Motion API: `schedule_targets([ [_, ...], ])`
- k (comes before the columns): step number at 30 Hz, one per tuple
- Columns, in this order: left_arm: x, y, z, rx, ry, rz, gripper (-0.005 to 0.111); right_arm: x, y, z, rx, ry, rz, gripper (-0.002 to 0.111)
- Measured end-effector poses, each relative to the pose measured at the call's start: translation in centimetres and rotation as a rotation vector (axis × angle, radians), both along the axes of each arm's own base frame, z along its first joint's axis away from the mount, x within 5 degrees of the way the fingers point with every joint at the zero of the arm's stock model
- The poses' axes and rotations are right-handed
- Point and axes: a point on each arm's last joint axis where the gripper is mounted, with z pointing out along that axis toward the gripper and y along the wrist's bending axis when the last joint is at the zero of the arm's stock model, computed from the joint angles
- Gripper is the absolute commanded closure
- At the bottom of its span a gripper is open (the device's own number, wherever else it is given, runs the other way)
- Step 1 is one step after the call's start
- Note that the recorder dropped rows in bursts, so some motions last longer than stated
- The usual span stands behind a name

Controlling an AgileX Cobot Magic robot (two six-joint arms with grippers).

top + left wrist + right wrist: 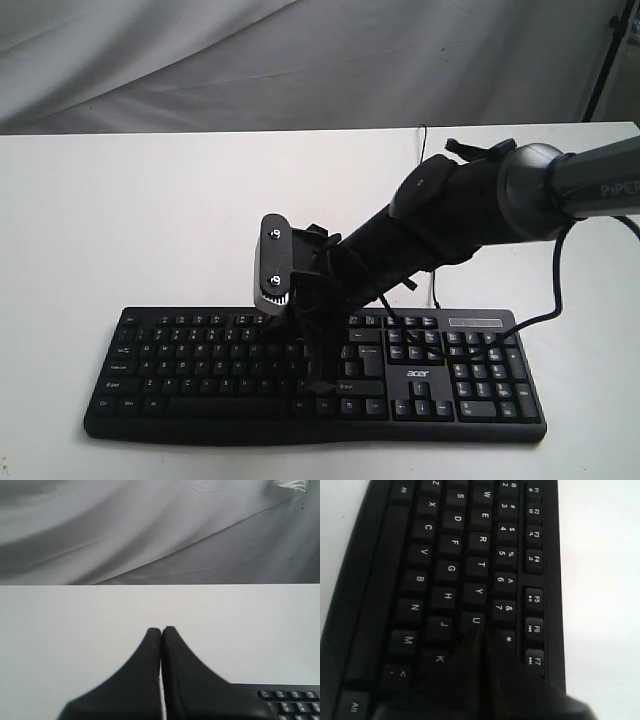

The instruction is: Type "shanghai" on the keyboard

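Observation:
The black keyboard (200,405) with white legends and an acer logo lies along the near edge of the white table. My right arm reaches across it from the right. The right gripper (289,323) is shut and empty, pointing down at the letter keys. In the right wrist view its fingertips (482,633) sit just past the U key (476,620), beside K and the 8 key, hiding the key beneath them. The left gripper (161,629) is shut on nothing above bare table, with a corner of the keyboard (292,700) beside it. It does not show in the exterior view.
The keyboard's thin black cable (423,150) runs back across the white table (150,200) toward grey cloth. A thicker arm cable (556,290) loops down over the number pad side. The right arm's bulk (440,215) hangs over the keyboard's middle and right.

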Motion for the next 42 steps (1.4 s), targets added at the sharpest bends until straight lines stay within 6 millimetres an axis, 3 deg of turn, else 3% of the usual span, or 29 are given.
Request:
schedule_targets([
  [42,0.0,0.0,0.0,0.0,0.0,0.0,0.106,-0.06,0.26,-0.35,0.018,-0.017,0.052,0.108],
])
